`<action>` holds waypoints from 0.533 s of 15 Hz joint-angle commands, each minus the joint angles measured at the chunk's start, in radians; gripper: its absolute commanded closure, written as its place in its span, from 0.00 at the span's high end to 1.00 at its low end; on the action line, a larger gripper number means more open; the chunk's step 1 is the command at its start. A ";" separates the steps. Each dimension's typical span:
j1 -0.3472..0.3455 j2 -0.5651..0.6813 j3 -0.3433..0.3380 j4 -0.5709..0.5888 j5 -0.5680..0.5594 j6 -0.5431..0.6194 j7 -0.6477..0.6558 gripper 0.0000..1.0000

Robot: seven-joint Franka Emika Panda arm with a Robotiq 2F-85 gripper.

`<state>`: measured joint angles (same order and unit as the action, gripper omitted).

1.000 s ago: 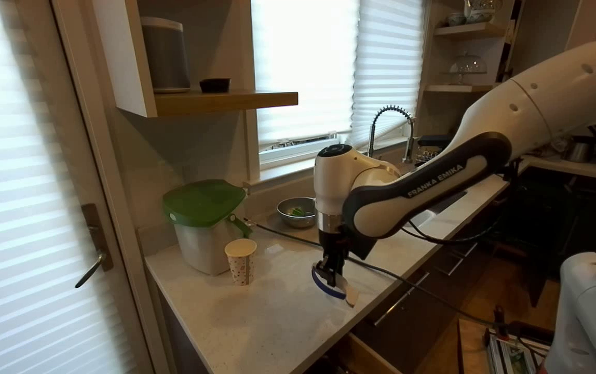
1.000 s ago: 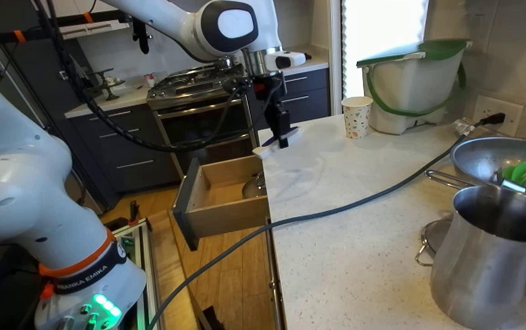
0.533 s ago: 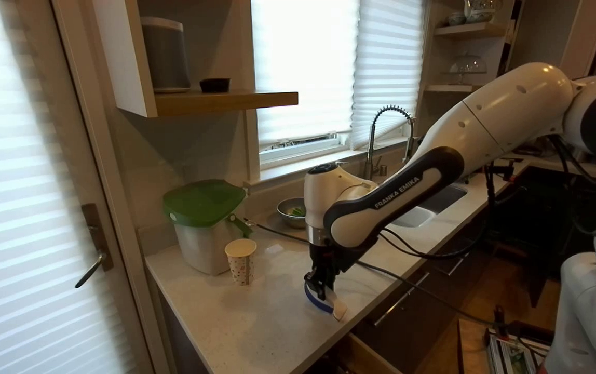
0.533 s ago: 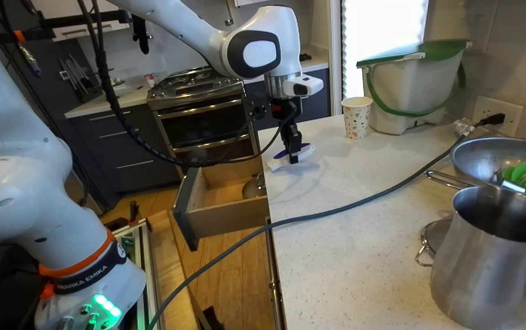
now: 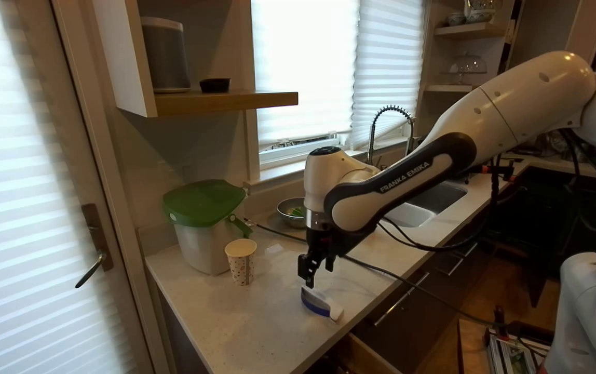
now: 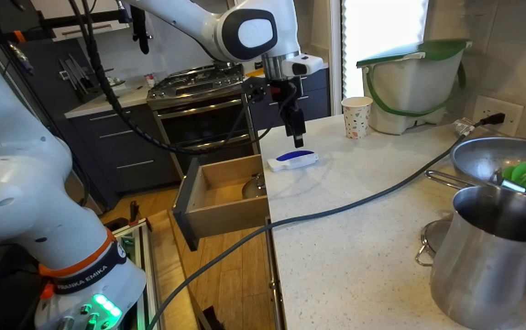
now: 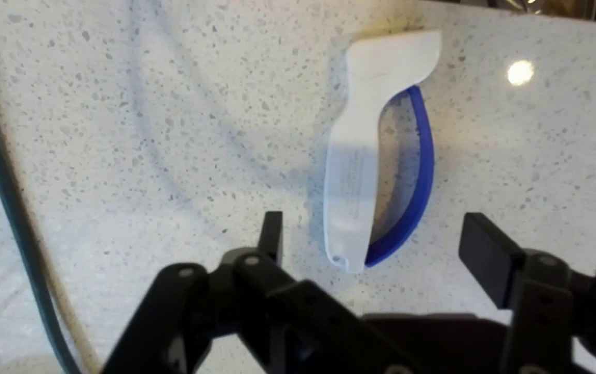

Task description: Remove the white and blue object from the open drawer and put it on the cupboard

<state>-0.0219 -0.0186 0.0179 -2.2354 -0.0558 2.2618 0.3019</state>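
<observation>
Beneath the claw [image 5: 320, 276], the cupboard top [image 6: 336, 261] is carrying the white and blue object [image 7: 352, 182]; cup [image 6: 357, 118] and cable [image 7: 28, 259] are flanking the claw; bin [image 6: 414, 87], bowl [image 6: 479, 160] and pitcher [image 6: 483, 275] are sitting farther off.

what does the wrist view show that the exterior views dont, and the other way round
Only the wrist view: faint marks on the white and blue object, and a round glare spot on the pale top of the cupboard.
Only the exterior views: the patterned paper cup, the green-lidded bin and the metal bowl.
Shared: the white and blue object lying on that top, the dark cable, and the gripper with nothing in its grip.
</observation>
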 commanded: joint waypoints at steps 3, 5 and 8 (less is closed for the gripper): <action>0.004 -0.180 0.011 -0.008 -0.040 -0.110 0.051 1.00; -0.001 -0.231 0.025 -0.001 -0.047 -0.142 0.080 1.00; -0.010 -0.288 0.047 0.017 -0.078 -0.198 0.113 1.00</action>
<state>-0.0209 -0.2486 0.0413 -2.2208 -0.0915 2.1179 0.3636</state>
